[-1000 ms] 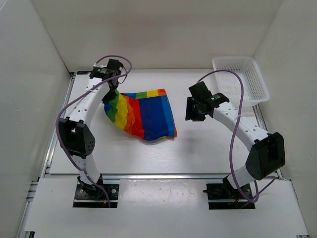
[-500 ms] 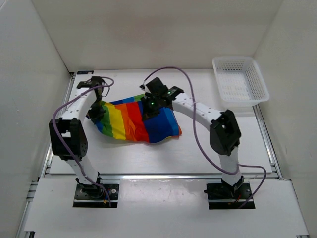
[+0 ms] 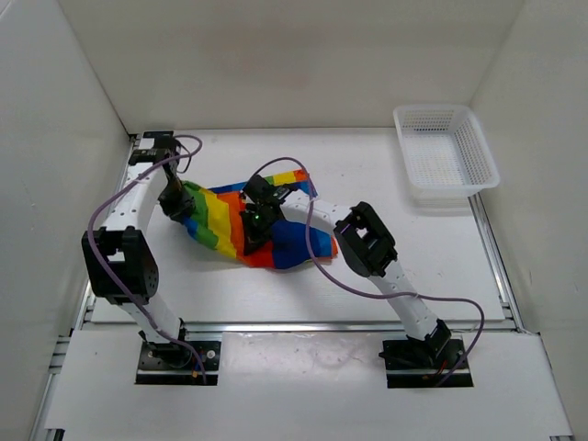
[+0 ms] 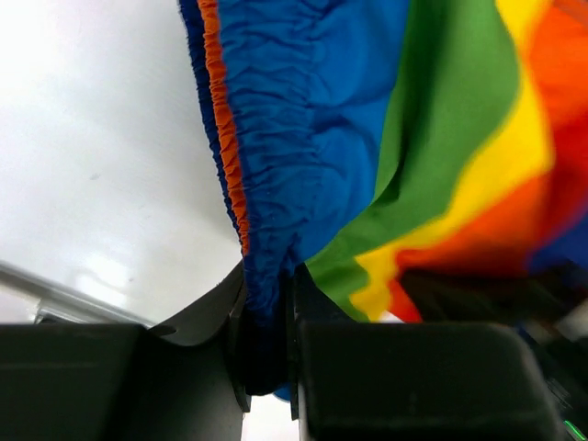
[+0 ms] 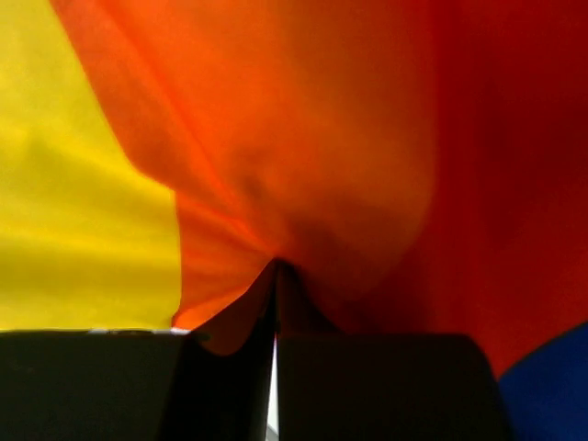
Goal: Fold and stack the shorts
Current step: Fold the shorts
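The black two-finger right gripper [image 5: 276, 276], having swung over from the basket side within the last second, is now pinching orange-red cloth mid-garment. The left gripper [image 4: 268, 308] is clamping the gathered blue waistband, so a fold is probably beginning. The soft rainbow-striped cloth shorts [image 3: 220, 219] are lying rumpled left of centre on the white table [image 3: 386, 184], well apart from the far white mesh plastic basket [image 3: 402, 147].

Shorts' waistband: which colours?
The shorts' waistband is blue, edged orange; best in left wrist view.

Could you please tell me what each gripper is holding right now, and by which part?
Both hold the shorts: the left gripper clamps the gathered blue edge, and the right gripper pinches a fold in the orange-red stripes.
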Controlling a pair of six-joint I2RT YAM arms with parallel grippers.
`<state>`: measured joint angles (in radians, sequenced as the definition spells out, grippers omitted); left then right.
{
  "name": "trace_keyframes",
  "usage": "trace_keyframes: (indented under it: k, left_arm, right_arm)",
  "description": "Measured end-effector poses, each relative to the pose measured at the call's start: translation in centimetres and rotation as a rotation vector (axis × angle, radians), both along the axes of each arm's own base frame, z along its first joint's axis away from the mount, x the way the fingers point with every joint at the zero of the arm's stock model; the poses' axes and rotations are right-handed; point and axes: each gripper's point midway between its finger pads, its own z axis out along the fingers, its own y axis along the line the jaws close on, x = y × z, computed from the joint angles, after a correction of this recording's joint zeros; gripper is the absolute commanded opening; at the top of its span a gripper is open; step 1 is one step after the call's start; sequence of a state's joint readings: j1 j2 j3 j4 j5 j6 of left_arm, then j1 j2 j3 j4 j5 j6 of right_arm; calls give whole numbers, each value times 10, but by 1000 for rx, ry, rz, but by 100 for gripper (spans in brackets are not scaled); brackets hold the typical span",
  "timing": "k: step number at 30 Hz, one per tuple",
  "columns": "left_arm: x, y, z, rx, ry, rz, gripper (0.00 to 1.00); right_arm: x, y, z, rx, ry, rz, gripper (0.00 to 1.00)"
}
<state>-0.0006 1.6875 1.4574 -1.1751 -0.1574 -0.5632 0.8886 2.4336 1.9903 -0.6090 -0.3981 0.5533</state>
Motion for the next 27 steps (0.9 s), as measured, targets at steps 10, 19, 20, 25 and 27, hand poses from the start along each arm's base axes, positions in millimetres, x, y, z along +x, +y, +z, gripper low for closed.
trace_keyframes:
  k: [10,19,20,25,27]
  left_arm:
    - [27,-32,69,-68,-170,-116,10]
    - [20,-22,65,-24,-137,-149,10]
    - [20,-21,65,-18,-135,-154,10]
    - [19,-19,65,-6,-130,-175,10]
    - [18,-19,65,-4,-127,-182,10]
  right_arm:
    - [17,9,2,7,-43,-62,0]
    - [39,-15,61,10,-171,-141,0]
    - [45,-12,68,28,-188,-148,0]
    - [83,15,82,94,-257,-179,0]
    - [92,25,70,98,-260,-182,0]
